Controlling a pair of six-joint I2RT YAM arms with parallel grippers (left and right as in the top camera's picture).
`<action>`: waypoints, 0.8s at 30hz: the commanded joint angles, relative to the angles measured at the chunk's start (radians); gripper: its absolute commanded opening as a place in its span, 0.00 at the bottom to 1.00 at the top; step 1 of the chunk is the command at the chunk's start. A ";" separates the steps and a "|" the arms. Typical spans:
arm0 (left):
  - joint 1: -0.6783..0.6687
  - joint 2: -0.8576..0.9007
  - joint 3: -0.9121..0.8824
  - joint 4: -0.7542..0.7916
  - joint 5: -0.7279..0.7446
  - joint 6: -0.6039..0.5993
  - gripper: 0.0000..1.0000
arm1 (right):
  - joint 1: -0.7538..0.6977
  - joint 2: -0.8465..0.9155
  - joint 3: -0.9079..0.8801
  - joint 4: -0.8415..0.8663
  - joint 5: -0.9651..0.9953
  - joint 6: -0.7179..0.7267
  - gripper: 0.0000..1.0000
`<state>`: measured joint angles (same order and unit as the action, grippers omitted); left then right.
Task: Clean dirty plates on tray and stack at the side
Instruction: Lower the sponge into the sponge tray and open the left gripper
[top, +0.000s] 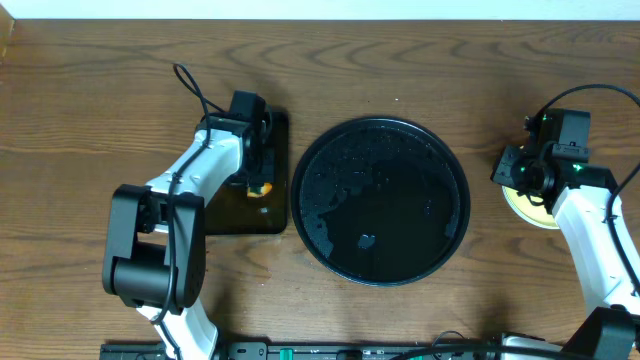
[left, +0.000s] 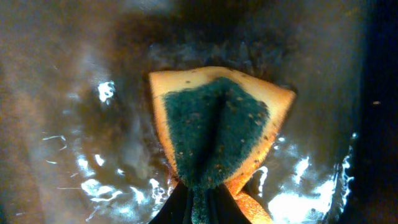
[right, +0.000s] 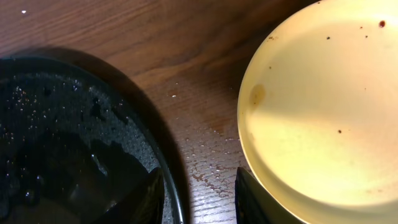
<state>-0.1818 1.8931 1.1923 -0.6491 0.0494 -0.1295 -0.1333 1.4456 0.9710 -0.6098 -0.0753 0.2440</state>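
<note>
Our right end effector (right: 199, 190) hangs with fingers apart and empty over the worktop (right: 155, 37). The yellow plate (right: 317, 106) lies just beside it, opposite the round tray (right: 56, 124). Our left end effector (left: 199, 202), well apart, is clamped on the sponge (left: 214, 124).

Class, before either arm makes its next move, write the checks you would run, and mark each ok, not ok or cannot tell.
1. Round tray free of plates: ok, only wet.
2. Yellow plate off the tray, on the table beside it: ok.
3. Plate wiped clean: not ok, small brown specks show.
4. Right gripper open, nothing between its jaws: ok.
5. Left gripper shut on the sponge: ok.
6. Whether the plate tops a stack: cannot tell.
</note>
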 joint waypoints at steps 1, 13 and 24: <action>0.042 0.031 -0.009 -0.040 -0.187 -0.059 0.08 | 0.011 0.004 -0.003 -0.001 -0.004 -0.014 0.35; 0.040 0.014 -0.006 -0.008 -0.193 -0.048 0.11 | 0.011 0.004 -0.003 -0.002 0.000 -0.018 0.35; 0.040 -0.114 0.036 -0.019 0.021 0.127 0.38 | 0.061 0.004 -0.003 0.009 -0.020 -0.125 0.35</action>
<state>-0.1390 1.8675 1.1927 -0.6662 0.0547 -0.0223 -0.1108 1.4456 0.9710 -0.6083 -0.0799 0.1814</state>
